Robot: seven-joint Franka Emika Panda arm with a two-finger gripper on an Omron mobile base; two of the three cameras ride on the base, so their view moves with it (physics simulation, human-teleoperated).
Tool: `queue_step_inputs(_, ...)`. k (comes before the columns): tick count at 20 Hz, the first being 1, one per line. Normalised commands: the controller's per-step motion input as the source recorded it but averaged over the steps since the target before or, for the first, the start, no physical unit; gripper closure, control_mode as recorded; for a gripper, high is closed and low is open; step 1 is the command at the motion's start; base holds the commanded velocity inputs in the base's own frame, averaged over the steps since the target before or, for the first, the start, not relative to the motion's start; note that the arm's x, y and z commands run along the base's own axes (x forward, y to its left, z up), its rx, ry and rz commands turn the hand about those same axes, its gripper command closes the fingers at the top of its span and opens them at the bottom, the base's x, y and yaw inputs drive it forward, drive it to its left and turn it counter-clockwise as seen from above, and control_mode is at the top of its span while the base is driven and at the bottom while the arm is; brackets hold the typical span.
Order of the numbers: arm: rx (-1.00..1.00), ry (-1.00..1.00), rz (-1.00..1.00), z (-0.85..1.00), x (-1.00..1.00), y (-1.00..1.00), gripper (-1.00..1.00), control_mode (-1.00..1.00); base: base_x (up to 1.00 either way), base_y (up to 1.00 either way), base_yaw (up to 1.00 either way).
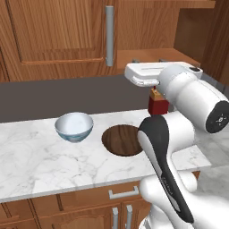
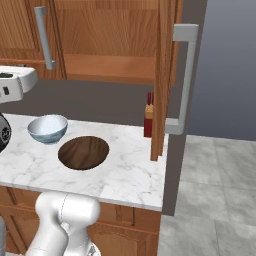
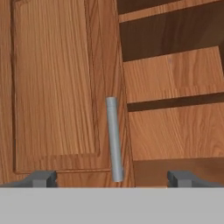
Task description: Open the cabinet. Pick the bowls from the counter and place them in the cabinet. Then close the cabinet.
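While your claw (image 3: 112, 178) stood wide and empty, facing the cabinet (image 3: 57, 87), the right door (image 2: 162, 75) was already swung out and the left door (image 1: 58, 31) was shut, its grey handle (image 3: 113, 138) dead ahead between the tips. The white bowl (image 1: 74, 126) sat on the bench (image 1: 44, 165) just left of the brown bowl (image 1: 123, 139), near but not touching, and neither had been picked up. You had several ways to go wrong from there, as I judged it. The open door hung over the bench's right end, its edge just in front of a red knife block, so a wide swing of the arm could have knocked either. The brown bowl looked shallow and flat, so its rim would have given you little to pinch and it could have slipped or tipped. The white bowl's curved wall might have skidded on the smooth marble if you had closed off-centre. The bare wooden shelf (image 3: 175, 74) behind the open door looked free to take both. The bench was white marble with grey veins over wooden drawers (image 1: 123, 193), backed by a dark wall (image 1: 53, 96), with pale grey floor tiles (image 2: 215, 200) off to the right.
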Motion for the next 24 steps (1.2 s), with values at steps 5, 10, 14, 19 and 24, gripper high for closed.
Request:
queue_step_inputs(5,0.0,-0.05,0.0,0.0,0.42,0.0,-1.0,-1.0,0.0,0.0,0.0)
queue_step_inputs(10,0.0,-0.02,-0.01,0.0,0.38,0.0,-1.0,-1.0,0.0,0.0,0.0)
queue_step_inputs(14,0.0,-0.01,-0.04,-0.01,0.35,0.1,-1.0,-1.0,0.0,0.0,0.0)
queue_step_inputs(19,-0.01,0.0,-0.08,-0.01,0.3,0.29,-1.0,-1.0,0.0,0.0,0.0)
queue_step_inputs(24,0.0,0.0,-0.12,0.0,0.36,0.28,-1.0,-1.0,0.0,0.0,0.0)
